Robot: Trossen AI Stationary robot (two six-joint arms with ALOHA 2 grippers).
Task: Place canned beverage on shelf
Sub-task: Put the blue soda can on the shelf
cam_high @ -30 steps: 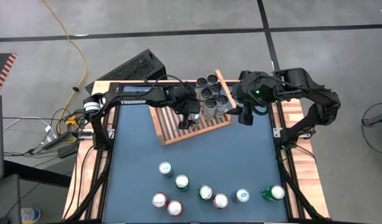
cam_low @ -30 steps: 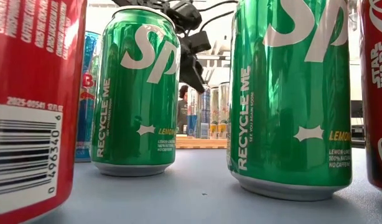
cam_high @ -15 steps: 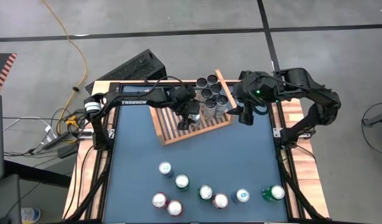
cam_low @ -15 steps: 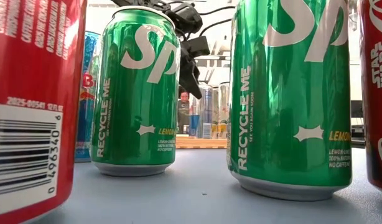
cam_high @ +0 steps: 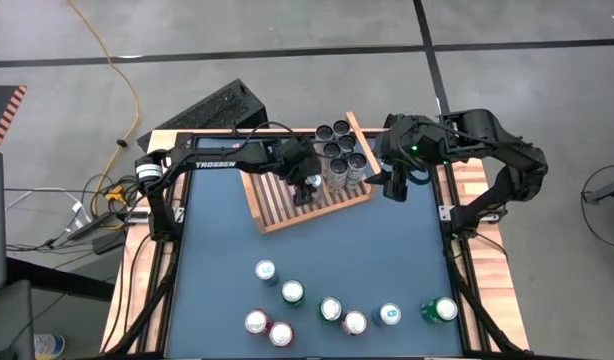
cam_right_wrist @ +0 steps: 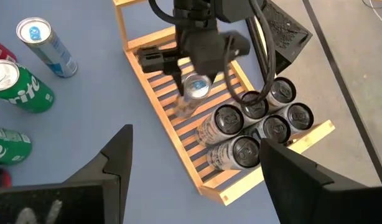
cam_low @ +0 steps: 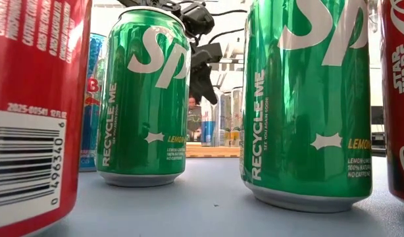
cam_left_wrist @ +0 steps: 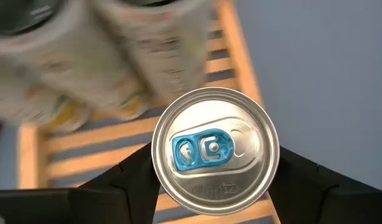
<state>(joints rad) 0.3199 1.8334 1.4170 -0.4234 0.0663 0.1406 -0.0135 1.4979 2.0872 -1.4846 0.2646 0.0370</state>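
Note:
The light-brown slatted shelf [cam_high: 277, 205] lies slantwise at the table's far middle. Several dark-topped cans [cam_high: 339, 150] stand grouped at its far right end. My left gripper [cam_high: 309, 185] is over the shelf just left of that group, shut on a slim silver can with a blue tab [cam_left_wrist: 214, 149]. The right wrist view also shows this can [cam_right_wrist: 196, 87] and the shelf [cam_right_wrist: 153, 68]. My right gripper [cam_high: 392, 185] hangs open and empty just off the shelf's right end. My left gripper pinches the can between its two fingers [cam_left_wrist: 132, 180], one on each side of the can's wall just below the rim [cam_left_wrist: 163, 180]. The fingers come from above, pointing down. The can stands upright, its base close to the slats; I cannot tell whether it rests on them.
Several more cans [cam_high: 330, 309] stand along the table's near edge, among them green ones [cam_low: 143, 99] and a red one [cam_low: 31, 112]. Bare blue table [cam_high: 337, 245] lies between them and the shelf. The shelf's near left slats are bare.
My left gripper has gone a little toward the group of cans on the shelf, carrying the silver can upright with it. My right arm has kept still.

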